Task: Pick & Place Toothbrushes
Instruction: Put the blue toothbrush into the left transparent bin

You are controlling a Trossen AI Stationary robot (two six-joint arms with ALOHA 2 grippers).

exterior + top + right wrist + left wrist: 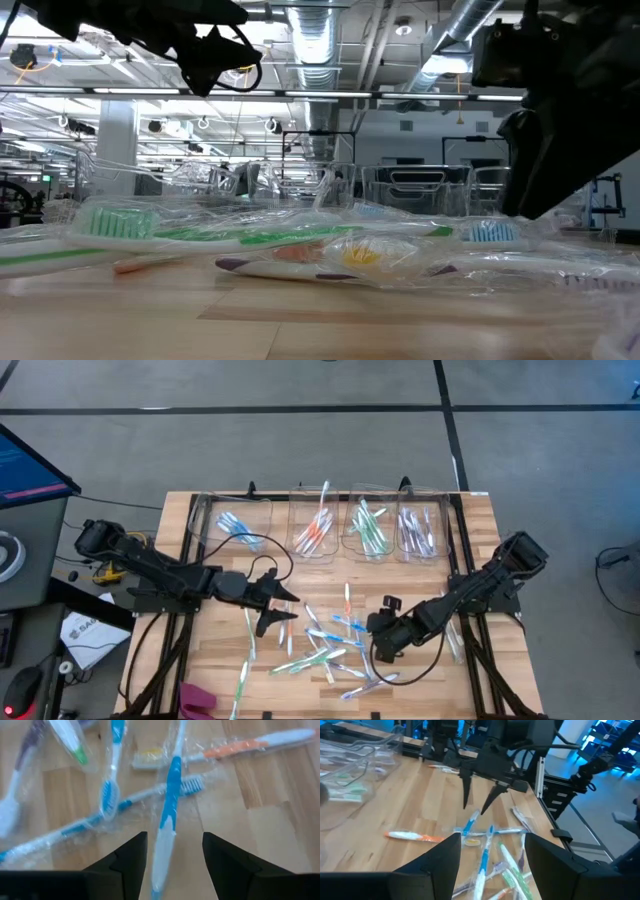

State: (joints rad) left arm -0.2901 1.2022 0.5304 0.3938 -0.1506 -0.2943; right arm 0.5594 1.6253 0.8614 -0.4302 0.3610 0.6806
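I have the right gripper (pixel 372 643) low over the heap of toothbrushes (pixel 330 650) lying loose on the wooden table (pixel 200 660). Through its wrist camera, the two dark fingers (pixel 125 857) stand spread apart on either side of a blue-handled toothbrush (pixel 167 815) in a clear wrapper; the handle runs into the gap between them, and I cannot tell whether either finger touches it. Nothing is pinched that I can see. Beside that blue brush lie another blue one (pixel 107 795), an orange one (pixel 240 747) and a green-tipped one (pixel 75 750), crossing each other in the same heap.

The left gripper (pixel 283 606) hangs at the heap's far-left edge, fingers (pixel 440 857) spread, holding nothing. From its wrist I see the right arm's pointed fingers (pixel 470 790) hanging just above the heap.

Beyond the heap, along the table's back edge, stand four clear bins (pixel 320 525), each with sorted brushes: blue, orange, green and purple. Two green toothbrushes lie left of the heap, well apart from it.
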